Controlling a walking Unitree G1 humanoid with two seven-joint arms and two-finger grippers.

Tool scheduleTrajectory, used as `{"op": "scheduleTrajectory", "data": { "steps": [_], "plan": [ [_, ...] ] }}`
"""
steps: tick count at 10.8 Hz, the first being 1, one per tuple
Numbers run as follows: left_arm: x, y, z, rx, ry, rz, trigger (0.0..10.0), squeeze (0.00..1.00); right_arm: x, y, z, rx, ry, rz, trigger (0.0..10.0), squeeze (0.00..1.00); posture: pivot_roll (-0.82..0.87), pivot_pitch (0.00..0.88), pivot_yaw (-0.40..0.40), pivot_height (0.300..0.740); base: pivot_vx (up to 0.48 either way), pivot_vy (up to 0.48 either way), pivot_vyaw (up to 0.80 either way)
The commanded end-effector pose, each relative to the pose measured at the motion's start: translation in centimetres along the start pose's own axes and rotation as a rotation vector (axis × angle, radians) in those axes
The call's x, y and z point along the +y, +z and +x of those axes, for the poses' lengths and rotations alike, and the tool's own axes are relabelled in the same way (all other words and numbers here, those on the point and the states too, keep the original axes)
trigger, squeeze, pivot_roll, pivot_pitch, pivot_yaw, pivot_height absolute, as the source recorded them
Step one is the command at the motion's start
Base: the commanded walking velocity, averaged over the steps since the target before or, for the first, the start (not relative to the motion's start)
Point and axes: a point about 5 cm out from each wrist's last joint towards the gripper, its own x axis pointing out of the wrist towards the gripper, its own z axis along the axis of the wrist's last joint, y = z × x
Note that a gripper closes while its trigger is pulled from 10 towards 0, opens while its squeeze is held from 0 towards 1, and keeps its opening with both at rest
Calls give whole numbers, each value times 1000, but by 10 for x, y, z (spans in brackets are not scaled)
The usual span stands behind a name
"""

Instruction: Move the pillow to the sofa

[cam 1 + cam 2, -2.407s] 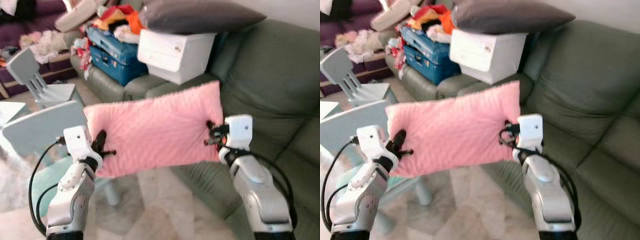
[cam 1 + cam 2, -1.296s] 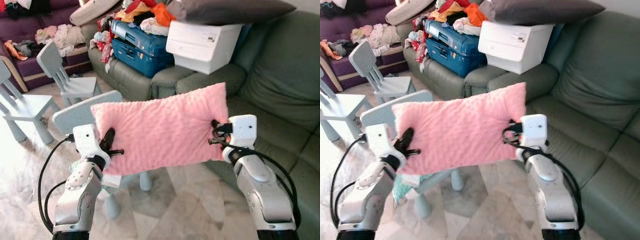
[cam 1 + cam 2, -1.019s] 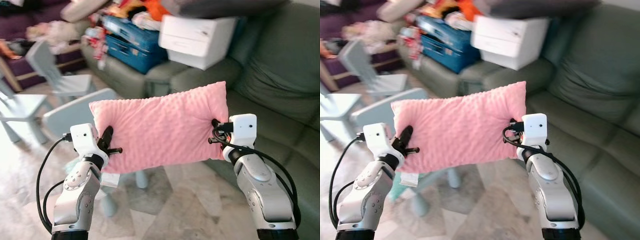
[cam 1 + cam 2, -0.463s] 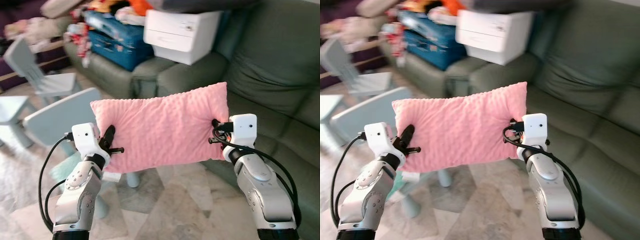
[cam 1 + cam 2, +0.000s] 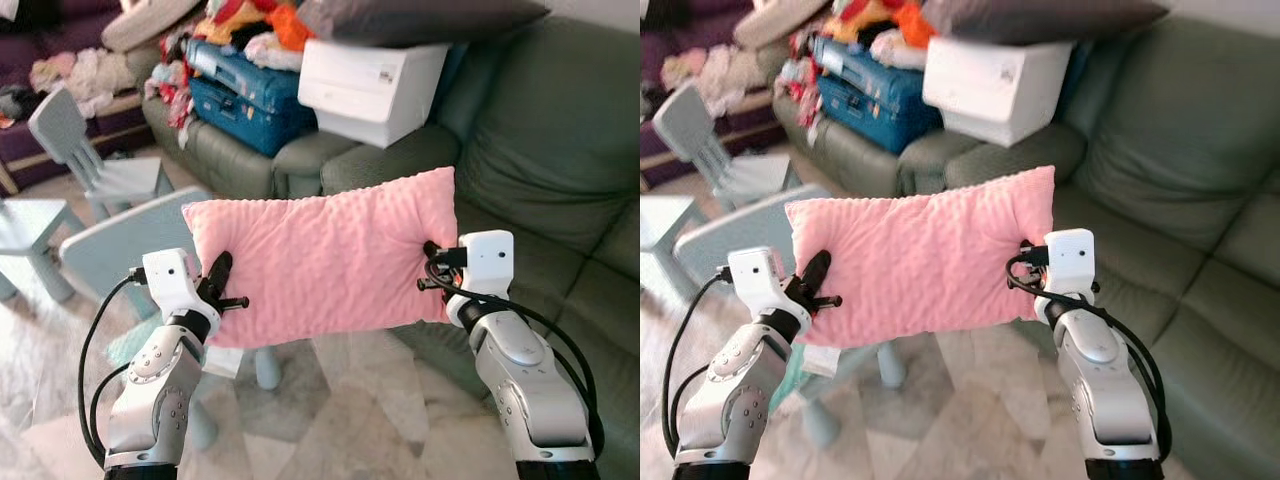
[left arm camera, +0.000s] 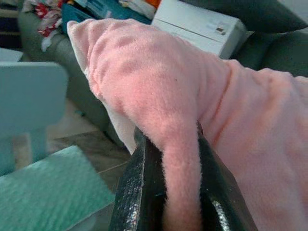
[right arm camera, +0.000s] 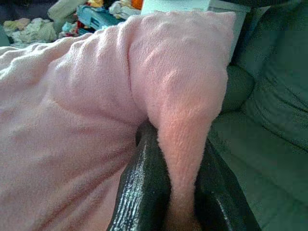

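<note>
— Pink plush is what is being carried: the pillow (image 5: 325, 258) is held up in the air between both arms, well above the tiled floor (image 5: 350, 420); which step is judged to be in hand?

— The carrying step, it is judged; the pillow is already lifted and is being brought toward the green sofa (image 5: 545, 150), which lies ahead and to the right; nothing of the pillow is touching the cushions yet.

— How is it gripped?

— The left claw (image 5: 222, 290) is pinched on the pillow's left edge; in the left wrist view a fold of the plush is seen squeezed between the two black fingers (image 6: 137, 192); the right claw (image 5: 432, 268) is pinched on the right edge in the same manner, a ridge of fabric being clamped between its fingers (image 7: 144, 187).

— And the arms?

— Both forearms are raised and bent at the elbow, the wrists being held apart so that the pillow is stretched broadside, its right end a little higher than its left.

— What is called for next?

— An approach to the free seat at the right is probably needed; the left part of the sofa is taken up by a white box (image 5: 375, 90), a blue suitcase (image 5: 245, 100) and clothes; the pillow would then be lowered onto the seat cushion and both claws spread; a pale blue chair (image 5: 110, 250) stands close below the left arm, so care with that side is advised.
</note>
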Motion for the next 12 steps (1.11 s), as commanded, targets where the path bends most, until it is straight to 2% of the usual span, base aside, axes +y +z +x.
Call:
{"op": "scheduleTrajectory", "data": {
  "steps": [1, 2, 12],
  "plan": [
    [-3, 6, 1, -28, -17, 0, 10000, 0, 1, 8, 1, -32, 7, 0, 10000, 0, -152, 0, 3, 740, 375, 0, 0],
    [-3, 6, 1, -27, -18, -2, 10000, 0, 1, 7, 1, -28, 9, 6, 10000, 0, -151, 0, 3, 740, 360, 0, 0],
    [-3, 4, -2, -14, -23, -5, 10000, 0, 4, 6, 0, -23, 24, 12, 10000, 0, -146, 0, 3, 740, 348, 0, -781]
  ]
}}
